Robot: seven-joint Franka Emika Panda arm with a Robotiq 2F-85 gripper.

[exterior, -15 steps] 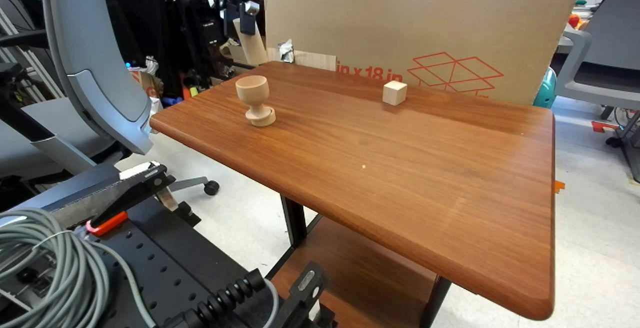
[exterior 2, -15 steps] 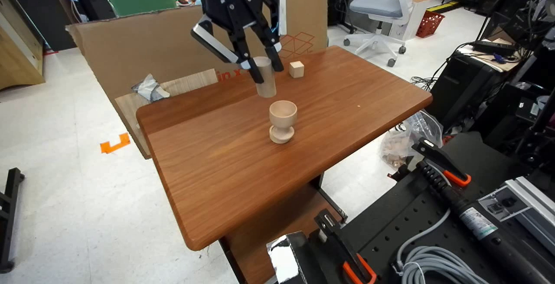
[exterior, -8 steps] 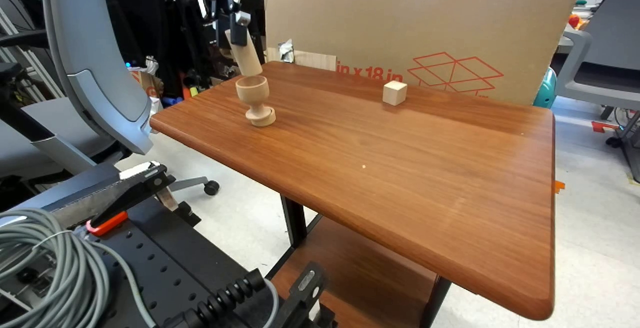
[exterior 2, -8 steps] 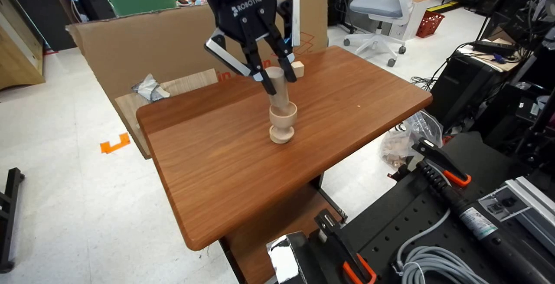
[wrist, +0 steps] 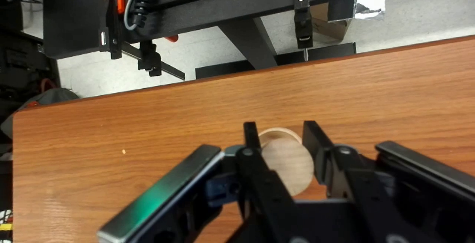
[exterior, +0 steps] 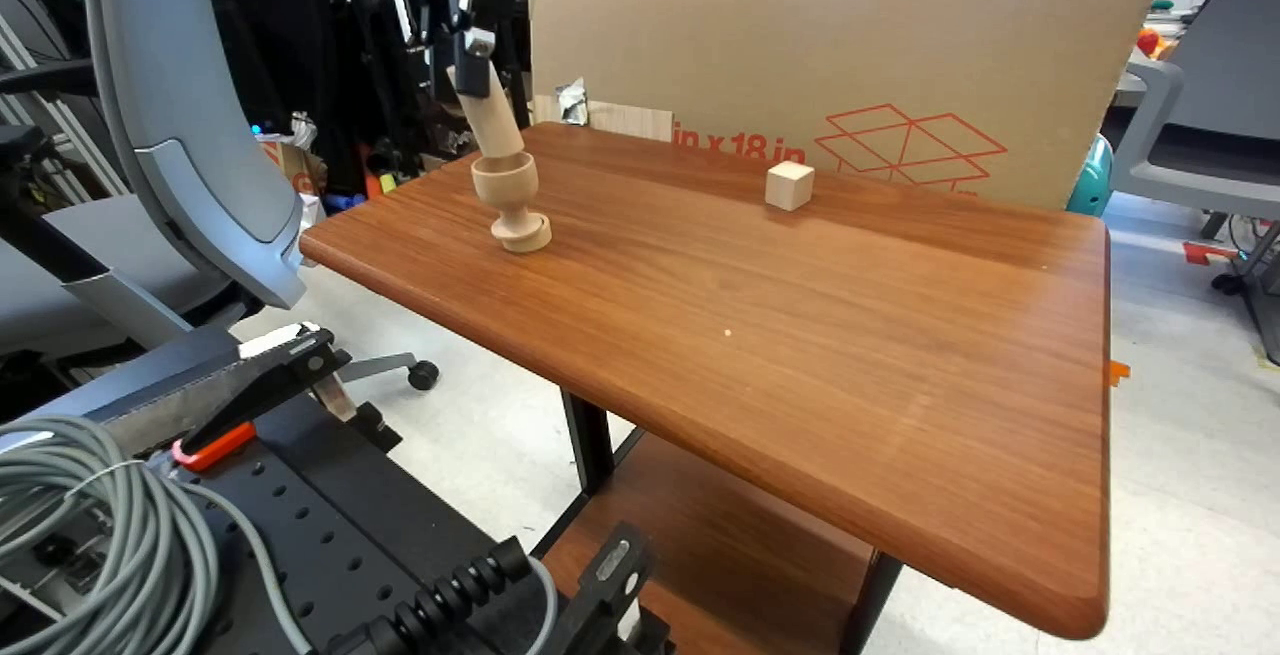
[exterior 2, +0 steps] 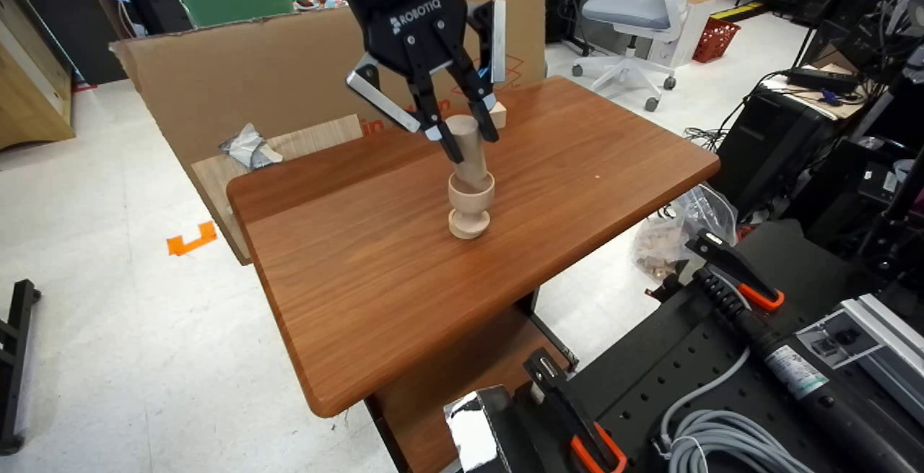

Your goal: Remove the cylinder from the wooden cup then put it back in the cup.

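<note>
We've got the gripper [exterior 2: 474, 144] holding the cylinder [exterior 2: 473, 160] — fingers [wrist: 316, 141] spaced to its width, one on each side. They have it by its upper part; the lower part sticks out past them, down to the cup [exterior 2: 471, 204]. In the wrist view we see the cylinder's top face between the fingers, with a slim arc of the cup's rim showing past it; most of the cup is hidden there.

The cylinder is tilted, lower end at the cup's mouth in both exterior views. Looks just inside the rim — how deep, or whether it touches the inner wall, we can't tell.

The cup stands upright on the table [exterior: 800, 355]. There's a flat round piece [exterior: 541, 232] at the cup's foot; we can't tell if it is part of it.

The block [exterior: 789, 186] sits on the table well apart from the cup, to its right and further back in an exterior view. A cardboard sheet [exterior: 700, 45] stands beyond the cup, past the table edge. A crumpled silver scrap [exterior 2: 250, 146] is left of the cup and further back in an exterior view. A grey cable coil [exterior: 130, 525] lies well apart from the cup, nearer the camera.
</note>
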